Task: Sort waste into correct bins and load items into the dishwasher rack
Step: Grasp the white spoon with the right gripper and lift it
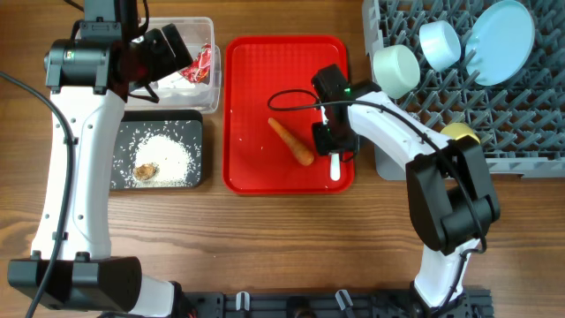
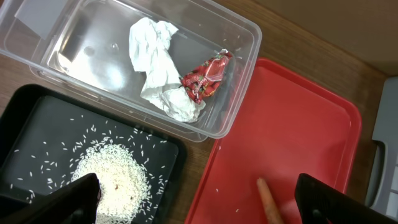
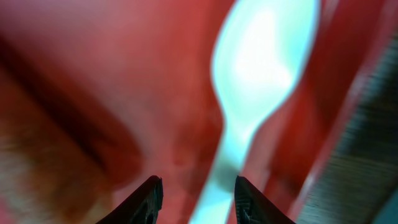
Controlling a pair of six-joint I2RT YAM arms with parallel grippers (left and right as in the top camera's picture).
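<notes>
Wooden table (image 1: 265,247) boards fill the background, and a flat red tray (image 1: 256,79) lies in the middle of them. On this tray an orange carrot (image 1: 291,141) lies slanted. Just beside it, near the right edge of the tray, lies the white plastic spoon (image 1: 335,168).

The right gripper (image 3: 199,186) is low over the spoon. In the right wrist view its jaws stand narrow, one on each side of the handle. A small gap shows on one side; the picture is blurred, so I cannot tell if the other finger touches.

The left gripper (image 2: 196,190) hangs above the clear tub (image 2: 236,106), its jaws spread wide and holding nothing. Inside the tub lie the crumpled white tissue (image 2: 155,62) and the red-and-clear wrapper (image 2: 205,78), touching each other.

In front of the tub, the black tray (image 1: 190,132) carries the white rice grains (image 1: 168,157), with the small brown lump (image 1: 146,170) on the pile.

At the right, the grey rack (image 1: 494,124) holds the pale green bowl (image 1: 395,69), the light blue bowl (image 1: 440,42), the light blue plate (image 1: 500,31) and the yellow cup (image 1: 461,132).
</notes>
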